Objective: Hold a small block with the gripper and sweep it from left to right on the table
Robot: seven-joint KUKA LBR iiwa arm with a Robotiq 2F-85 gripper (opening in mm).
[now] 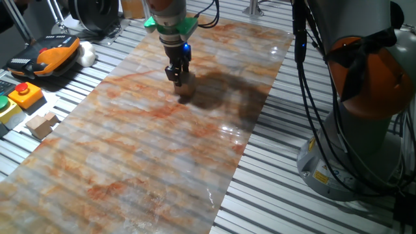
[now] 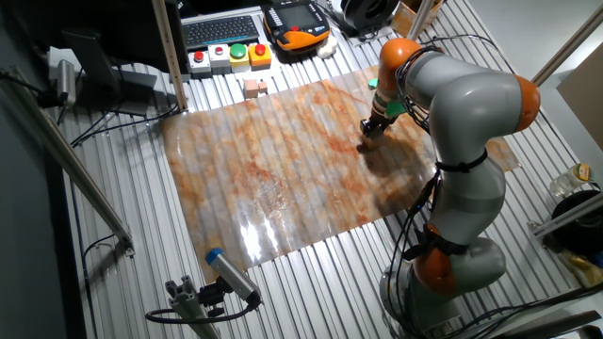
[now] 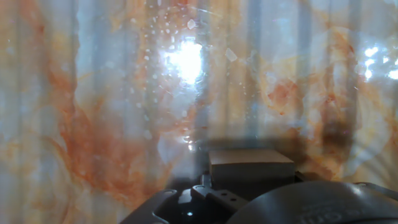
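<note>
A: Hand view: small block (image 3: 250,164) sits directly ahead of the jaws, a plain pale-tan cube with flat faces and square edges, its underside on or just above the glossy tabletop (image 3: 93,93). Contact itself hidden.

B: One fixed view agrees. Gripper (image 1: 178,80) points straight down, jaws closed on the block (image 1: 184,91) at their tips, blue light lit above.

A: Judgement for the sweep: keep the squeeze firm and the wrist vertical, press lightly, and travel level so the cube slides instead of tipping or catching.

B: Surface should help. Marbled orange, rust and grey board, slick, with strong glare. Ribbed metal slats (image 1: 286,169) lie beyond its edge, well apart from the jaws; stop short of them.
</note>
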